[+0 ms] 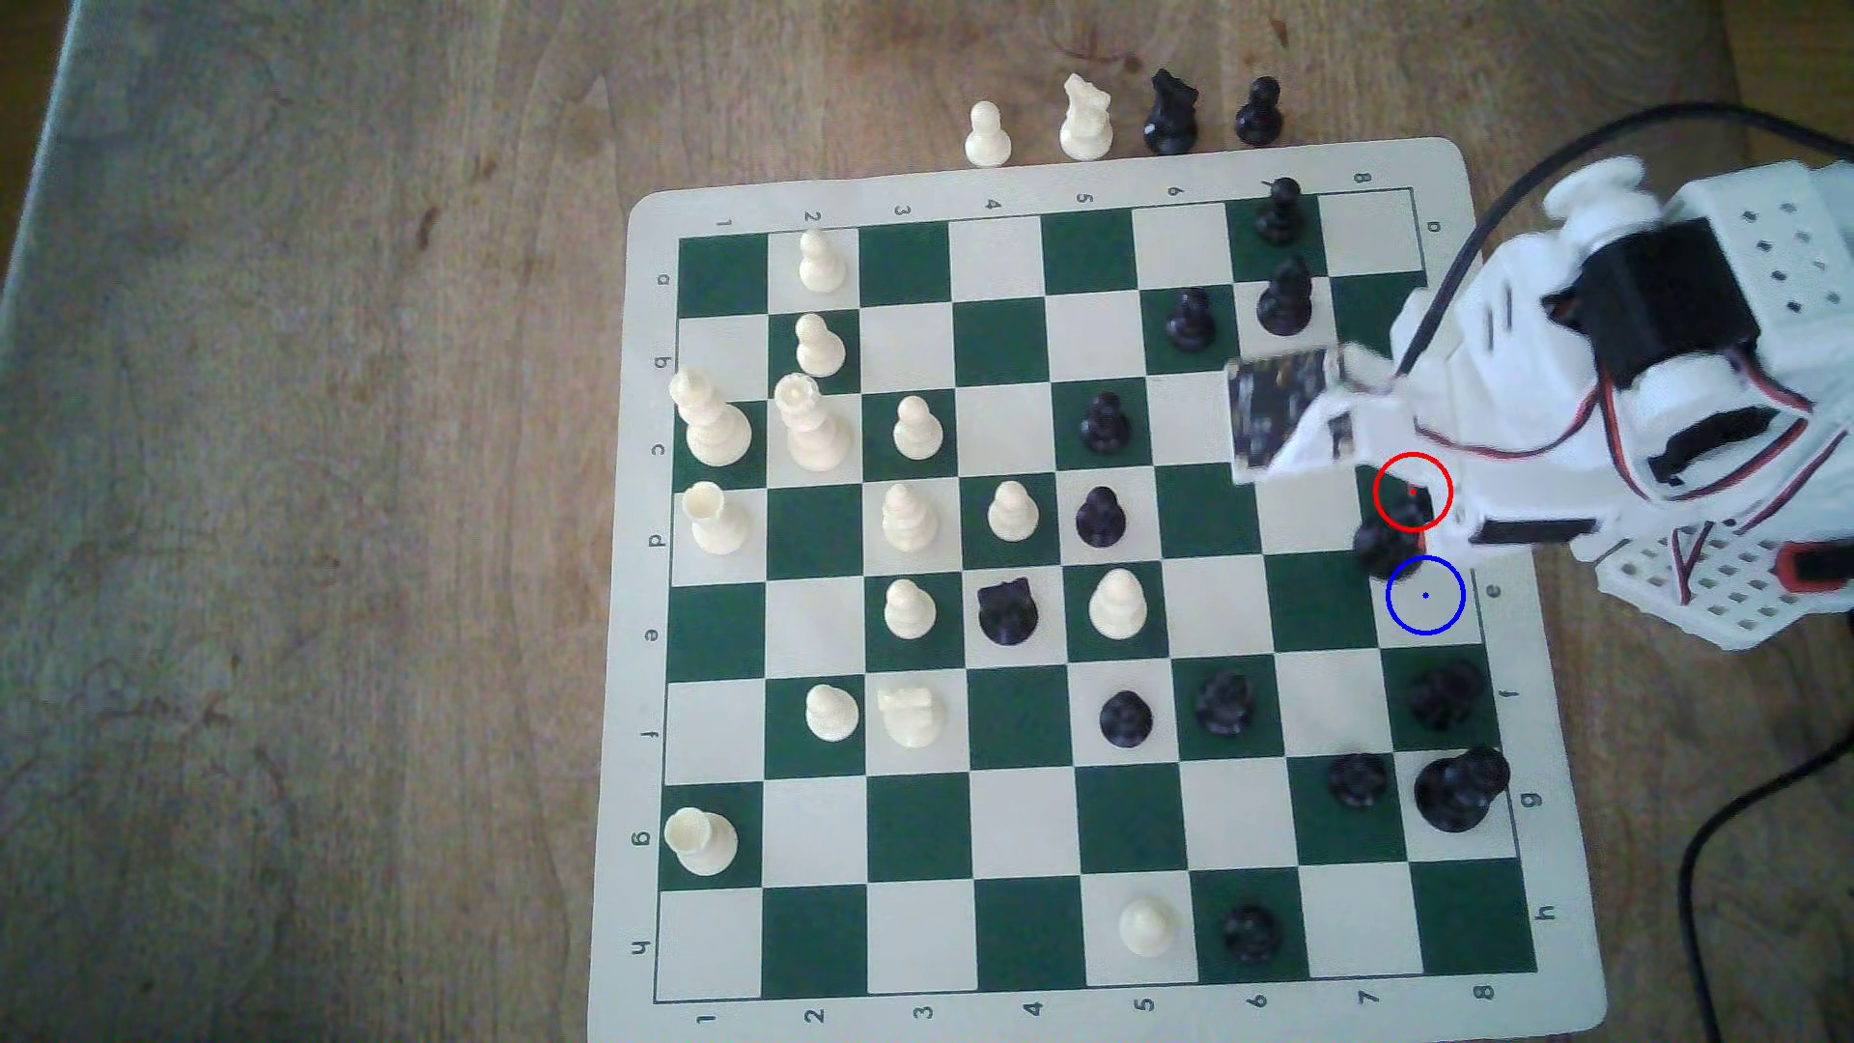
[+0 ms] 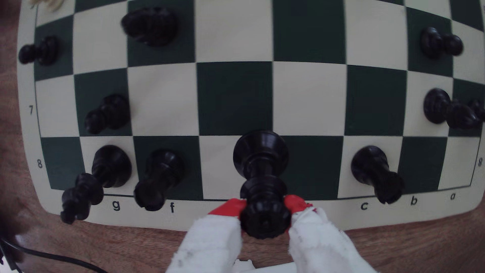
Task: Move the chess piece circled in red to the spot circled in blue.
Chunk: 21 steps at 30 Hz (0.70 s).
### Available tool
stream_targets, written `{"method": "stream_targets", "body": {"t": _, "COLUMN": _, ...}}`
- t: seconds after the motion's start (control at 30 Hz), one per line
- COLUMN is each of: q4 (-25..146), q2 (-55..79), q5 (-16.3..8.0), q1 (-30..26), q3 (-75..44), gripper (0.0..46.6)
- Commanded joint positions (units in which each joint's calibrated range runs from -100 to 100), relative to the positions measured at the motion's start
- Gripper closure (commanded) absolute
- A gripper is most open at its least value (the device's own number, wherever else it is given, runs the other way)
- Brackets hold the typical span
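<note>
Piece point(image 2: 261, 168) in the grasp: the tall black chess piece has its knobby head pinched between the two red-tipped fingers point(image 2: 237, 207), which are clenched on it from either side. In the wrist view its wide base sits across the line between a cream square and a green one in the 8 row, so it looks partway off its starting square; whether the base is lifted or touching the board point(image 1: 642, 642) I cannot tell. In the exterior view the piece point(image 1: 1382, 547) shows as a dark shape just beside the red ring, touching the upper edge of the blue-circled spot point(image 1: 1426, 596).

My judgement: the grasp is done and the carry is underway; centring over the spot, setting down and letting go remain.

The spot lies in the outermost column, just beside the board's border and the worktop point(image 1: 301, 501). Its square is free. The nearest neighbour is a black piece point(image 1: 1443, 694) on the adjoining green square toward f; the green square on the 7 side is bare, which gives some room. The arm point(image 1: 1655, 401) crowds the exterior view's right.
</note>
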Motion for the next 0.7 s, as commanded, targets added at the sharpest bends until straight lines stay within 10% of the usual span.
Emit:
{"method": "stream_targets", "body": {"t": 0.0, "q4": -0.59, "q2": 1.98, "q5": 0.24, "q1": -2.19, "q3": -3.48, "gripper": 45.2}}
{"method": "stream_targets", "body": {"t": 0.67, "q4": -3.37, "q2": 6.99, "q5": 0.05, "q1": -5.79, "q3": -0.39, "gripper": 44.8}}
